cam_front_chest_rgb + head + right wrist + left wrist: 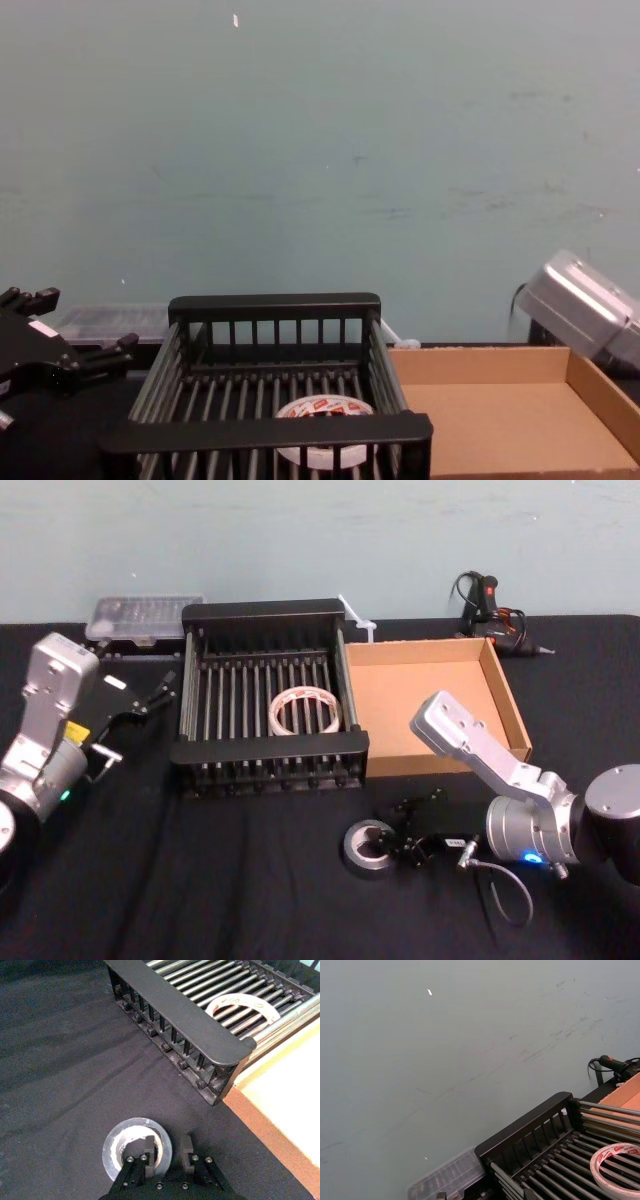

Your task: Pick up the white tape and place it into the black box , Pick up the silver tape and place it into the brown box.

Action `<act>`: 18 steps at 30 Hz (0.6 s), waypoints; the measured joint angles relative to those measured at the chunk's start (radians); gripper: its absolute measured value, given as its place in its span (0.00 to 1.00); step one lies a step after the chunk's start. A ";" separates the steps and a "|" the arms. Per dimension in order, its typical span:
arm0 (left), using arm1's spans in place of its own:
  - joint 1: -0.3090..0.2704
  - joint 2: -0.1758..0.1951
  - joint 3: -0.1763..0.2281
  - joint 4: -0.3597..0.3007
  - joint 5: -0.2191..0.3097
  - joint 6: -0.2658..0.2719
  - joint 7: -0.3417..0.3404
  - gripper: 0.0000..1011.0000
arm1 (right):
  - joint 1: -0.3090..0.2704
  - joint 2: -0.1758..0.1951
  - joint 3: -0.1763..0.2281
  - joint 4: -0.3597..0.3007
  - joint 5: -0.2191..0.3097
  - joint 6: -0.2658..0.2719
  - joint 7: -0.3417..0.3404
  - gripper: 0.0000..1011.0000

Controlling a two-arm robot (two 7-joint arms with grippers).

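— What is seen at the left?
— The left end effector (pixel 143 715) is held wide open beside the black box (pixel 270 748). The white tape (pixel 305 710) lies flat in that box.
— And rightward?
— The silver tape (pixel 370 848) lies on the counter (pixel 250 890), before the brown box (pixel 505 695). Its wall is straddled by the right end effector (pixel 165 1146), fingers parted narrowly.
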 joint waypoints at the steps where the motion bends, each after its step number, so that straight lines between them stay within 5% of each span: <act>1: 0.000 0.000 0.000 0.000 0.000 0.000 0.000 0.99 | 0.000 0.000 0.000 0.000 0.000 0.000 0.000 0.30; 5: 0.000 0.000 0.000 0.000 0.000 0.000 0.000 0.99 | 0.000 0.000 0.000 0.000 0.000 0.000 0.000 0.18; 18: 0.000 0.000 0.000 0.000 0.000 0.000 0.000 0.99 | 0.000 0.000 0.000 0.000 0.000 0.000 0.000 0.17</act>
